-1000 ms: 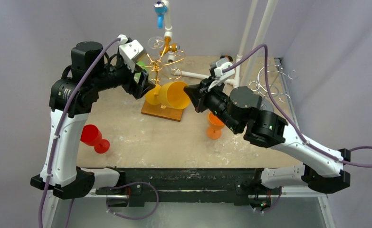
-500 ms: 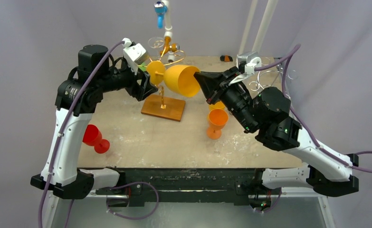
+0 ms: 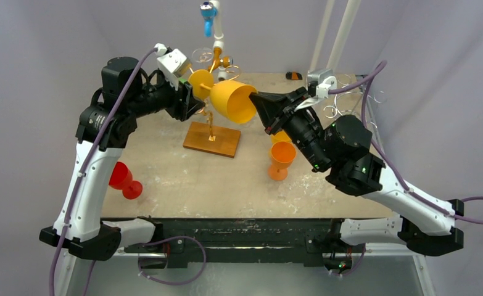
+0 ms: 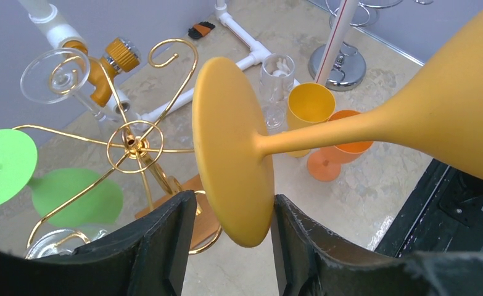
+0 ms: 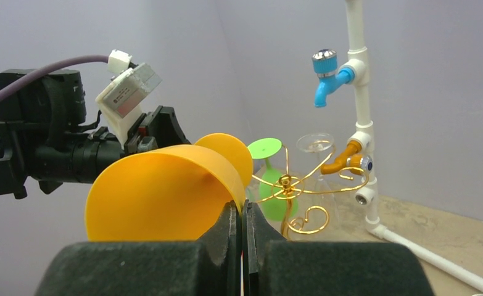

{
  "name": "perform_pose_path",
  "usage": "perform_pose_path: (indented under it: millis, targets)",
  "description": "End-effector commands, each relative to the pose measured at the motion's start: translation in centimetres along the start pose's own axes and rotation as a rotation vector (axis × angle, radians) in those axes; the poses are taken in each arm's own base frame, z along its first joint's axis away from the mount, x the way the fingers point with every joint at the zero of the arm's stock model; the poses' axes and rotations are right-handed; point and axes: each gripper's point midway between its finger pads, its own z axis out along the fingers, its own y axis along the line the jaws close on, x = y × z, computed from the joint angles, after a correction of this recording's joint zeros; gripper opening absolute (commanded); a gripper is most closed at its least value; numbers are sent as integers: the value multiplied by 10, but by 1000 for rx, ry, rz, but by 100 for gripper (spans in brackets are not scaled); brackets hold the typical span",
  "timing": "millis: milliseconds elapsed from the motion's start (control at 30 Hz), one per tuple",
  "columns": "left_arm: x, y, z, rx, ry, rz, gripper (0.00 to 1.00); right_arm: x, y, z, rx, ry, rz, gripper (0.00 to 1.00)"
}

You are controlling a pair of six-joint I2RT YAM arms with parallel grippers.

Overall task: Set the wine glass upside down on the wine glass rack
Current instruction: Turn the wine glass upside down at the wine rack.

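The yellow wine glass [image 3: 232, 102] lies on its side in the air above the gold wire wine glass rack [image 3: 211, 123]. My right gripper [image 3: 258, 102] is shut on the bowl's rim [image 5: 242, 209], pinching the thin wall. The glass's foot [image 4: 229, 154] points left and sits between the fingers of my left gripper [image 4: 232, 206], which is open. The right finger [image 4: 300, 240] touches the foot's edge, while a gap shows at the left finger [image 4: 165, 240]. The rack's hub [image 4: 134, 145] is just behind and below the foot.
A green glass [image 4: 1, 166] and clear glasses [image 4: 57, 74] hang on the rack. An orange glass [image 3: 280, 157] and a yellow cup [image 4: 311, 105] stand right of the rack's wooden base [image 3: 213, 139]. A red glass [image 3: 123, 179] lies front left. A blue-tapped pipe [image 3: 209, 12] rises behind; a chrome stand [image 3: 350, 102] is back right.
My right arm has raised the yellow glass's bowl a little. My left gripper's fingers have narrowed around the foot.
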Motion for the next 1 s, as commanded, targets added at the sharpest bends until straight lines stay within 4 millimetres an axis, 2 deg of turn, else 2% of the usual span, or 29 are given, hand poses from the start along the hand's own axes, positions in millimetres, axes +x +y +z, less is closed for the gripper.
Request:
perform_pose_path:
  millis: [0,167,200,300,333,367,400,433,533,567,600,733,867,967]
  targets:
    - [-29,-2,-9,-17,-123,2,51,-3,11,-6,-60,-19,60,0]
    - [-32,-19,-14,64,-152,18,52,4,13,-6,-73,-23,85,0]
    - [-31,-21,-14,80,-152,26,46,5,14,-6,-77,-25,90,0]
    - [-31,-22,-12,96,-141,48,4,9,14,-7,-83,-24,90,0]
    - [-30,-21,-11,93,-133,60,0,10,14,-7,-84,-20,89,0]
    - [-30,-19,-11,86,-126,71,0,12,14,-7,-85,-14,86,4]
    - [-30,-17,-11,77,-124,84,0,14,14,-8,-85,-3,83,10]
    - [-30,-15,-12,65,-127,106,0,16,14,-8,-88,6,82,21]
    - [-38,-7,-18,18,-168,206,0,29,14,-12,-88,90,60,65]
    - [-41,-5,-20,2,-181,252,0,31,15,-14,-98,122,47,90]
    - [-44,-2,-22,-17,-189,297,0,29,18,-17,-117,154,31,98]
    - [-52,9,-29,-72,-204,482,0,39,28,-31,-195,325,-22,99]
    - [-57,6,-40,-89,-250,700,0,44,37,-45,-295,427,-41,99]
    - [-60,2,-48,-108,-290,856,0,41,44,-47,-360,453,-32,99]
